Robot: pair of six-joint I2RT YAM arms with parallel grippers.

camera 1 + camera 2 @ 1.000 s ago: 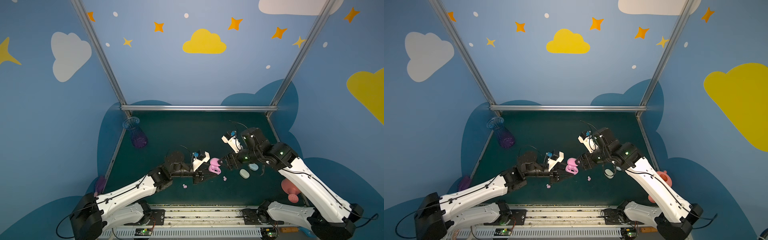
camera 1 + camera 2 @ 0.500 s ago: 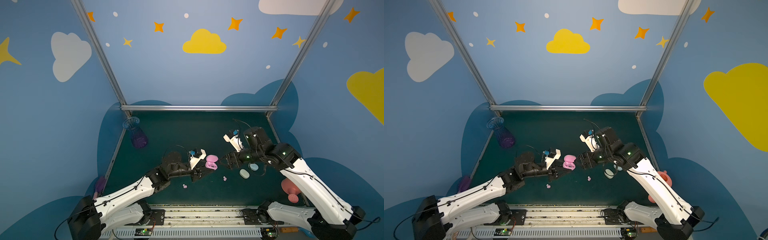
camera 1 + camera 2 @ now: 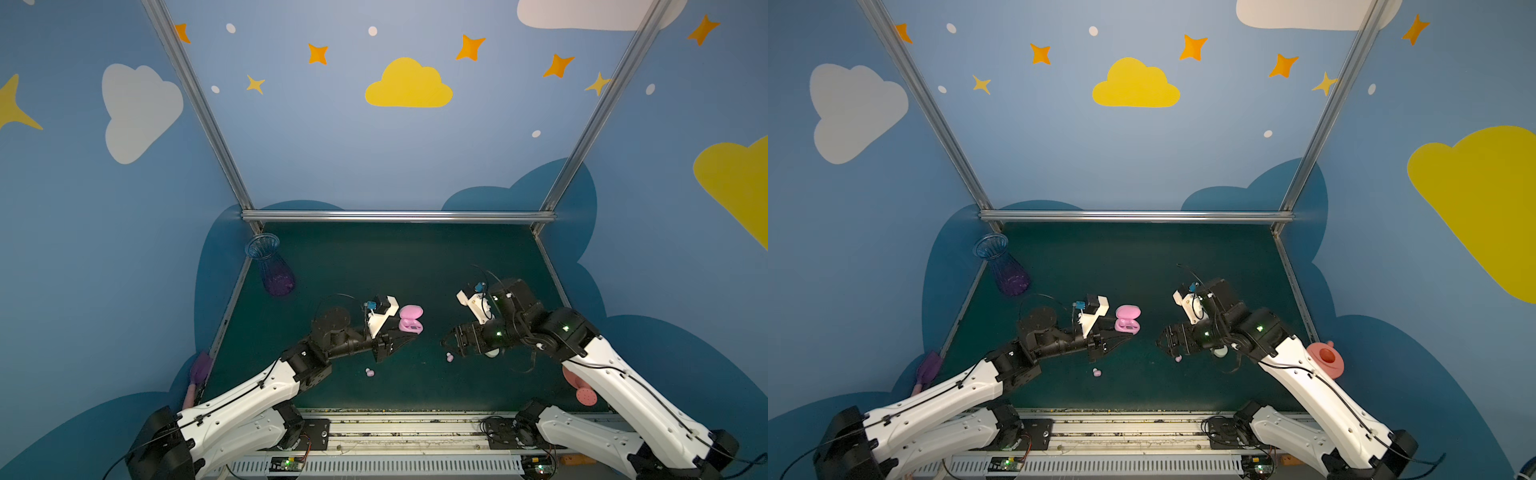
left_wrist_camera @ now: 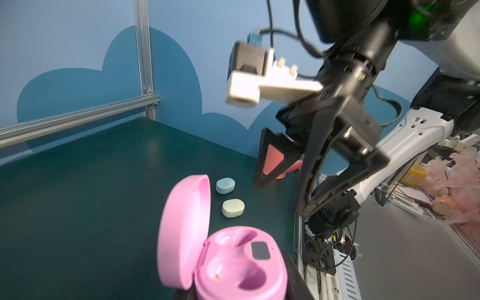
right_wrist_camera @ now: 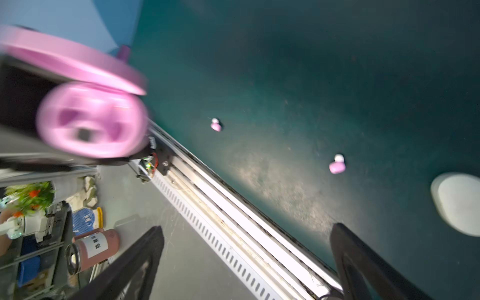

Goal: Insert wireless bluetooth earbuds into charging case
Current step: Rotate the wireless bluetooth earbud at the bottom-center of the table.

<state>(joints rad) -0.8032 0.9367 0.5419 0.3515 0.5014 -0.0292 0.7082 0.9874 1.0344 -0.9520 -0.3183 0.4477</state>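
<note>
Right gripper [image 5: 246, 231] spread wide, empty — pink earbud [image 5: 337, 166] on mat [image 5: 337, 78] near its tips; left gripper [image 3: 402, 338] pinches open pink case [image 3: 411, 320]; right arm nearer.

Evenly, softly lit in both top views: bright on the blue walls [image 3: 374, 158], dimmer on the dark green mat [image 3: 415, 257], with only faint, diffuse shadows. Stretched by the wide lens near the frame edges, splaying the aluminium posts [image 3: 199, 108] outward. Mostly crisp in the left wrist view, slightly soft on the white camera mount [image 4: 249, 85]. Smeared by motion in the right wrist view across the pink case [image 5: 91, 119]; pale glare on the worn mat there, darkening farther off.
</note>
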